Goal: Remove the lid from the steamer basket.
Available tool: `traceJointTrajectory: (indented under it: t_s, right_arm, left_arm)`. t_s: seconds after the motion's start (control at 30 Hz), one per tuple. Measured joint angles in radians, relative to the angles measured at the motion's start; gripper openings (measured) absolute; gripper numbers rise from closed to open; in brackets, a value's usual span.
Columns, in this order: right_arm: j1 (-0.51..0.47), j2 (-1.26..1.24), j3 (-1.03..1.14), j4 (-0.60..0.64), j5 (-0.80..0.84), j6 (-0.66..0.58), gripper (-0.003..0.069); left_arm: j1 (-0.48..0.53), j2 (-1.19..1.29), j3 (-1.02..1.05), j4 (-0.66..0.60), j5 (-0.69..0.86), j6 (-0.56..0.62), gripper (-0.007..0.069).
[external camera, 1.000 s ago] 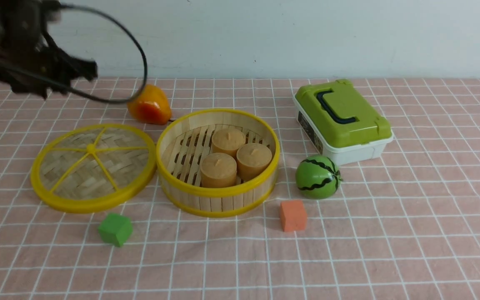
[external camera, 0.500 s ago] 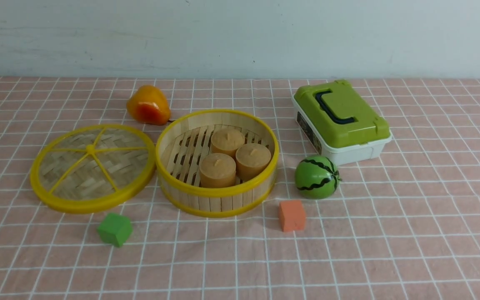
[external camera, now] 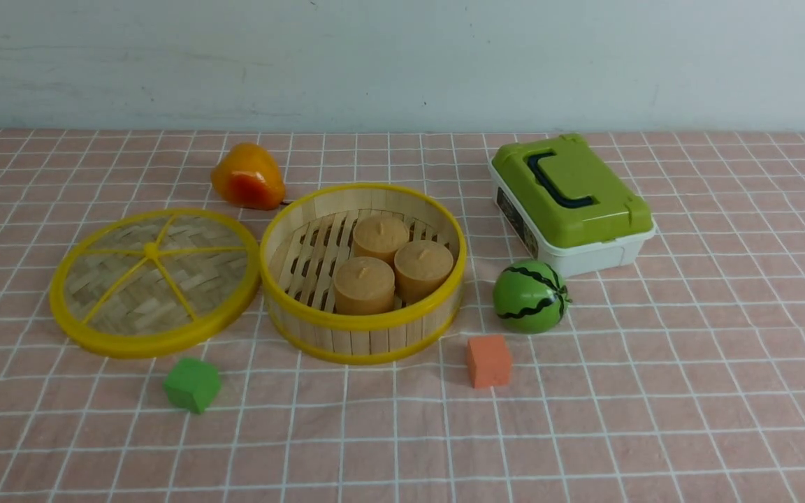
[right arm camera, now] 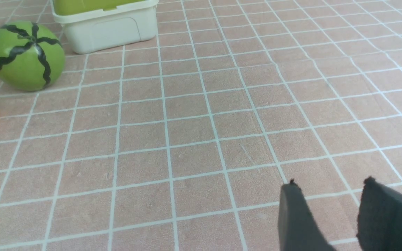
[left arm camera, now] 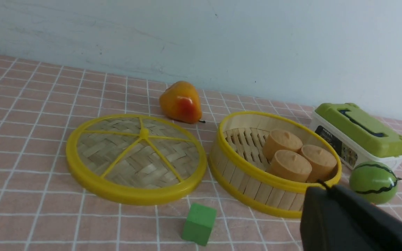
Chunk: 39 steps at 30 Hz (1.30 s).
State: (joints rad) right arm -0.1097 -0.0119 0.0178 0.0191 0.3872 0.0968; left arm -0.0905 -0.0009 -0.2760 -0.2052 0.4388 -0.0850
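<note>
Yellow-rimmed lid off, flat on bench just L of steamer basket, L hand closed, empty, R hand narrowly apart, empty

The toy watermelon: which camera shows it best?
The right wrist view: the watermelon is close, whole, its stripes sharp. The front view shows it whole but smaller; the left wrist view shows it smaller too.

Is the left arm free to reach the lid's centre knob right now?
Probably yes: the lid lies flat beside the steamer basket, knob up, nothing on or over it. The green cube sits clear in front. The left claw is shut, so it would need opening first.
</note>
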Motion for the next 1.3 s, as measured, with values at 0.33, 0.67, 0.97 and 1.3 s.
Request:
traceJointTrajectory:
  t_s: [0.33, 0.67, 0.97, 1.3]
  right_arm:
    - [0.0, 0.0, 0.0, 0.0, 0.0, 0.0, 0.0242]
    - [0.0, 0.0, 0.0, 0.0, 0.0, 0.0, 0.0242]
    - [0.0, 0.0, 0.0, 0.0, 0.0, 0.0, 0.0242]
    - [0.0, 0.0, 0.0, 0.0, 0.0, 0.0, 0.0242]
  left_arm:
    - [0.0, 0.015, 0.087, -0.004, 0.0, 0.004, -0.0013]
    - [-0.007, -0.01, 0.294, 0.051, -0.187, -0.081, -0.0013]
    - [-0.007, -0.01, 0.307, 0.083, -0.051, -0.108, -0.0013]
    - [-0.007, -0.01, 0.307, 0.14, -0.047, -0.071, -0.0013]
